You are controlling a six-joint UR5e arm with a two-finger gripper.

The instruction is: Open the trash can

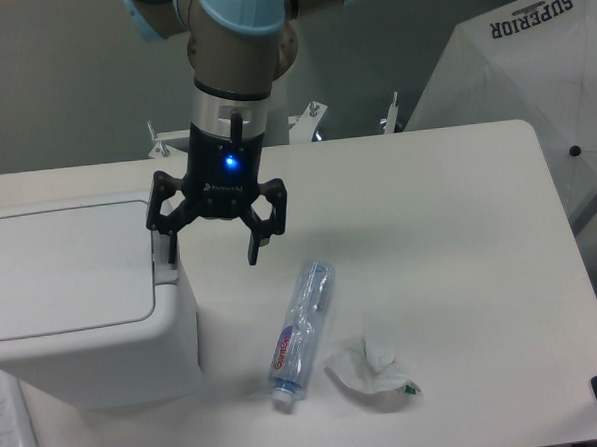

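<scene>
The trash can (82,305) stands at the counter's (429,227) 9 o'clock side with its lid down, so I judge the opening is not yet done. The hand (210,250) hangs spread wide and holds nothing; one finger is at the grey tab (165,260), contact unclear.
</scene>
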